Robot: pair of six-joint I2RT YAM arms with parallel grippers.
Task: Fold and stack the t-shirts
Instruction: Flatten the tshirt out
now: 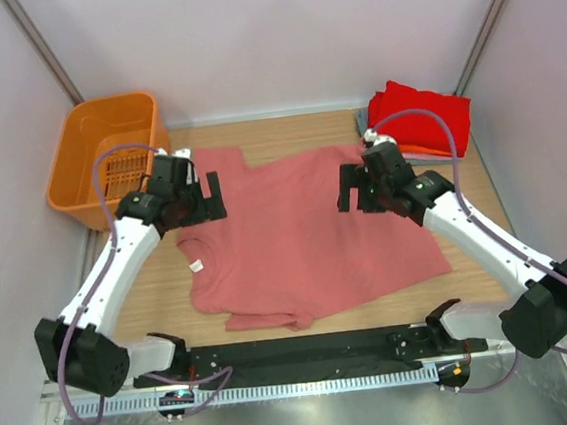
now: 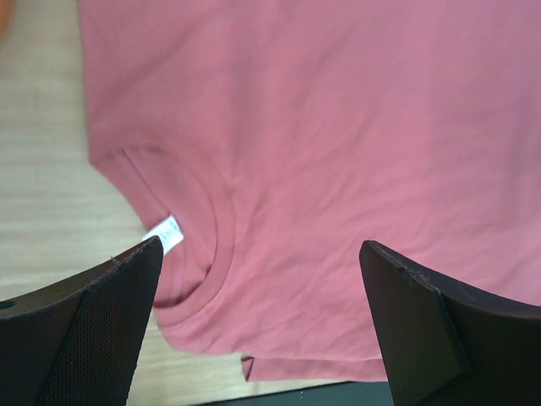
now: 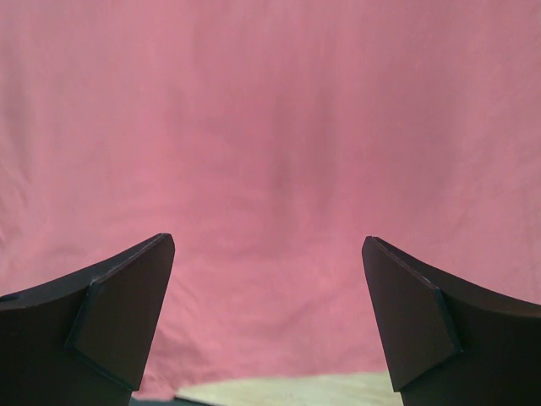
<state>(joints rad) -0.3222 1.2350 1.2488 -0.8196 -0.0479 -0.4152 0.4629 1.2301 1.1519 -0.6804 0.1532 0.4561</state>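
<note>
The pink shirt (image 1: 306,235) lies spread flat mid-bench (image 1: 286,130), collar to the left. Its white neck label (image 2: 166,233) is too blurred to read. Left jaws and right jaws hang over it, spread wide, gripping nothing. Folded red shirts (image 1: 421,119) sit far right.

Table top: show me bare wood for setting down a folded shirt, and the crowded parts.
Free: the far strip between orange basket and red-topped stack, behind the salmon shirt. A narrower strip between its hem and the black rail. Crowded: the middle, and both sides, under left arm and right arm.
</note>
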